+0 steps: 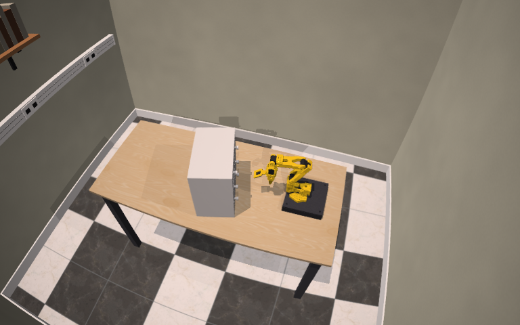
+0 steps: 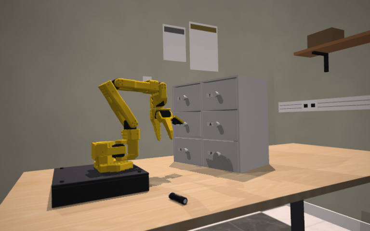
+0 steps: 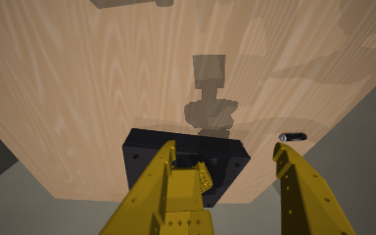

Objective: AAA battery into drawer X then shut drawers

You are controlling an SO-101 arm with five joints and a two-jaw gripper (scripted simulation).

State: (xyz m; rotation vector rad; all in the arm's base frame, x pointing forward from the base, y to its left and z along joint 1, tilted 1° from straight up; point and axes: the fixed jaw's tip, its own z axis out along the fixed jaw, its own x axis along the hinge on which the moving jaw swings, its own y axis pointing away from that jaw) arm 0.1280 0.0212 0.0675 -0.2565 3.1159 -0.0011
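The AAA battery [image 2: 178, 198] [image 3: 293, 137], black with a silver end, lies on its side on the table; I cannot make it out in the top view. The grey chest [image 1: 210, 153] [image 2: 253, 122] stands upright, its six drawers looking shut. T, A and P mark the right column in the exterior view. In the left column, the middle drawer [image 2: 191, 132] has its label mostly hidden by my wrist camera; the other two labels are too small to read surely. My gripper [image 1: 270, 183] [image 2: 165, 139] [image 3: 225, 144] is open and empty, pointing down in front of the chest, high above the table.
My black base [image 1: 302, 206] [image 2: 99, 194] [image 3: 162, 139] stands on the wooden table [image 1: 164, 183] [image 2: 130, 209] [image 3: 73, 98]. The battery lies between the base's side and the table edge nearest the exterior camera. Round knobs stick out from the drawer fronts, close to my wrist camera.
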